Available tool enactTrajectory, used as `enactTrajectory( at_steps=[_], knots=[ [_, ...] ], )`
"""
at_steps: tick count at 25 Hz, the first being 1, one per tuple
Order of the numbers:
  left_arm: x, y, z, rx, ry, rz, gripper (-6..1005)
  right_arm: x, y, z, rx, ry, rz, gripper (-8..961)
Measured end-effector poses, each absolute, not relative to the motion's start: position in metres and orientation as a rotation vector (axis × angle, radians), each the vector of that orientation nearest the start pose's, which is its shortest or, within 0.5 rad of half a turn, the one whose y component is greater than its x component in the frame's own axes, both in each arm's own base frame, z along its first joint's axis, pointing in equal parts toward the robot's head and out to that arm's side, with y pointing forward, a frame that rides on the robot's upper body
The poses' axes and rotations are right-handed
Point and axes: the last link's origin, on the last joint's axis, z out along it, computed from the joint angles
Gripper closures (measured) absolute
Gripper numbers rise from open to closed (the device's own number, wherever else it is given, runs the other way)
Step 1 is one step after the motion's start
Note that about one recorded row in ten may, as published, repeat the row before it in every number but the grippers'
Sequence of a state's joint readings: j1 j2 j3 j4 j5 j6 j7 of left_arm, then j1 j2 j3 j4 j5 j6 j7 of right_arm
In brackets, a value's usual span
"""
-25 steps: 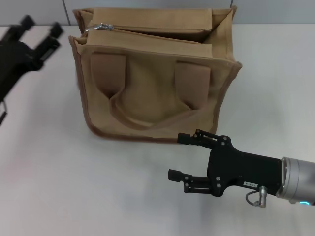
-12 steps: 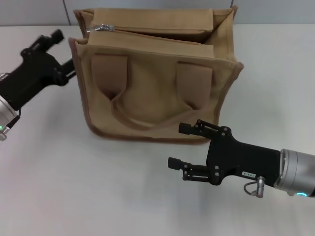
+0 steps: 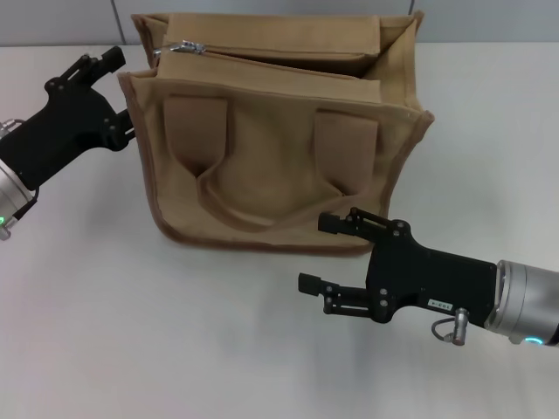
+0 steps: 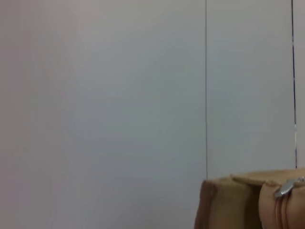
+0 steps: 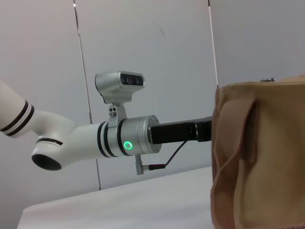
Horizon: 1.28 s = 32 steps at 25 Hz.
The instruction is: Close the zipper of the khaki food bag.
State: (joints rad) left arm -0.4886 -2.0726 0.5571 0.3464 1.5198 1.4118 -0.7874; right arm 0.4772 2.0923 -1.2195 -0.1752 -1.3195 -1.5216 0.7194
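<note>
The khaki food bag point(image 3: 271, 148) stands upright in the middle of the white table, handles hanging down its front. Its zipper point(image 3: 262, 54) runs along the top, with the silver slider point(image 3: 179, 46) at the bag's left end, and the top gapes at the right end. My left gripper point(image 3: 118, 94) is open, right beside the bag's upper left corner, a little below the slider. The left wrist view shows the bag's corner point(image 4: 228, 205) and the slider point(image 4: 286, 188). My right gripper point(image 3: 319, 253) is open and empty, low on the table in front of the bag's right lower edge.
The white table point(image 3: 131, 332) spreads in front of and beside the bag. A grey panelled wall point(image 3: 52, 22) stands behind it. The right wrist view shows the bag's side point(image 5: 257, 157) and my left arm point(image 5: 124, 138) reaching behind it.
My left gripper has moved in from the far left to the bag's upper left corner. My right gripper has barely shifted. The bag has not moved.
</note>
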Motion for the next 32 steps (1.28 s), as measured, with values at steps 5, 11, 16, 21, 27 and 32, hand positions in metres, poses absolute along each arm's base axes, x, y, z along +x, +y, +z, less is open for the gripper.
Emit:
enactTrajectory(
  at_steps=[5, 11, 16, 21, 27, 32],
  knots=[
    [-0.283, 0.343, 0.016, -2.112, -0.352, -0.961, 226, 0.257, 0.264, -0.082, -2.664, 0.330, 1.029, 130],
    [-0.290, 0.342, 0.031, -2.109, -0.377, -0.945, 230, 0.261, 0.260, -0.082, -2.657, 0.332, 1.022, 130],
    [-0.296, 0.337, 0.037, -2.105, -0.386, -0.929, 233, 0.261, 0.260, -0.083, -2.657, 0.322, 1.016, 130],
    [-0.301, 0.335, 0.041, -2.097, -0.403, -0.915, 236, 0.260, 0.261, -0.083, -2.658, 0.318, 1.017, 129],
    [-0.297, 0.333, 0.039, -2.153, -0.392, -0.911, 240, 0.260, 0.261, -0.083, -2.660, 0.317, 1.017, 129],
    [-0.282, 0.334, 0.027, -2.286, -0.293, -0.860, 243, 0.260, 0.261, -0.083, -2.660, 0.318, 1.016, 129]
  ],
)
